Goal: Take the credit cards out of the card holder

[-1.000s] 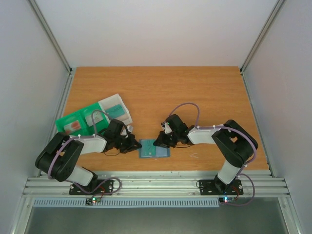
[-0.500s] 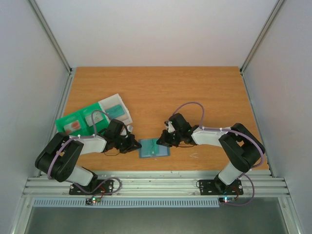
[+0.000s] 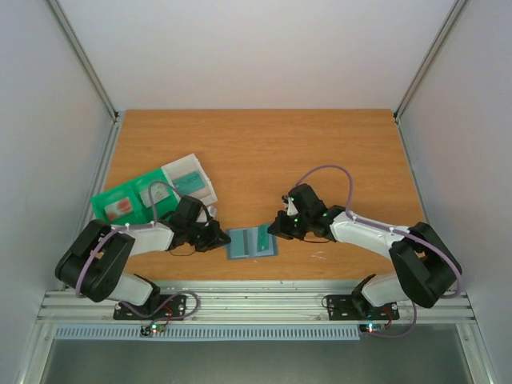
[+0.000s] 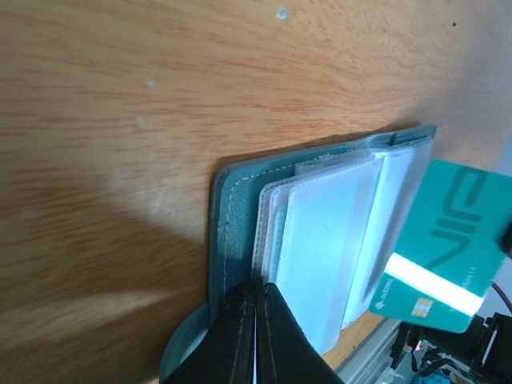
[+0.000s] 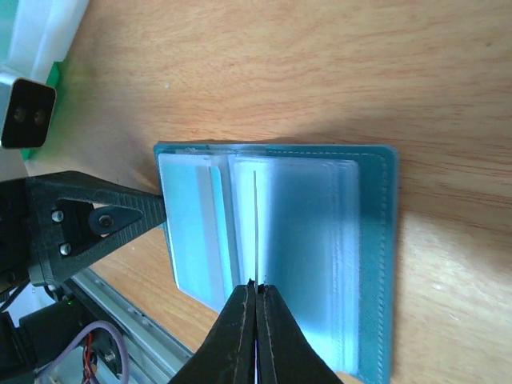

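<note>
The slate-blue card holder [image 3: 244,244] lies open on the table near the front edge, its clear sleeves showing. My left gripper [image 3: 218,238] is shut on the holder's left edge and pins it; the left wrist view shows the jaws [image 4: 256,290] closed at the cover [image 4: 232,216]. My right gripper [image 3: 276,230] is shut on a teal credit card [image 3: 264,237], held on edge above the holder's right half. The right wrist view shows that card as a thin line [image 5: 254,224] above the closed jaws [image 5: 256,286]. The left wrist view shows its face [image 4: 440,248].
A green tray [image 3: 108,200] at the left holds a reddish-pink card [image 3: 122,207]. A clear whitish tray [image 3: 180,170] beside it holds a teal card [image 3: 190,182]. The table's front rail [image 3: 256,302] runs just below the holder.
My right arm has swung right and stretched out, drawing the teal card out of the holder's sleeves. The left gripper has stayed on the holder's left edge.
</note>
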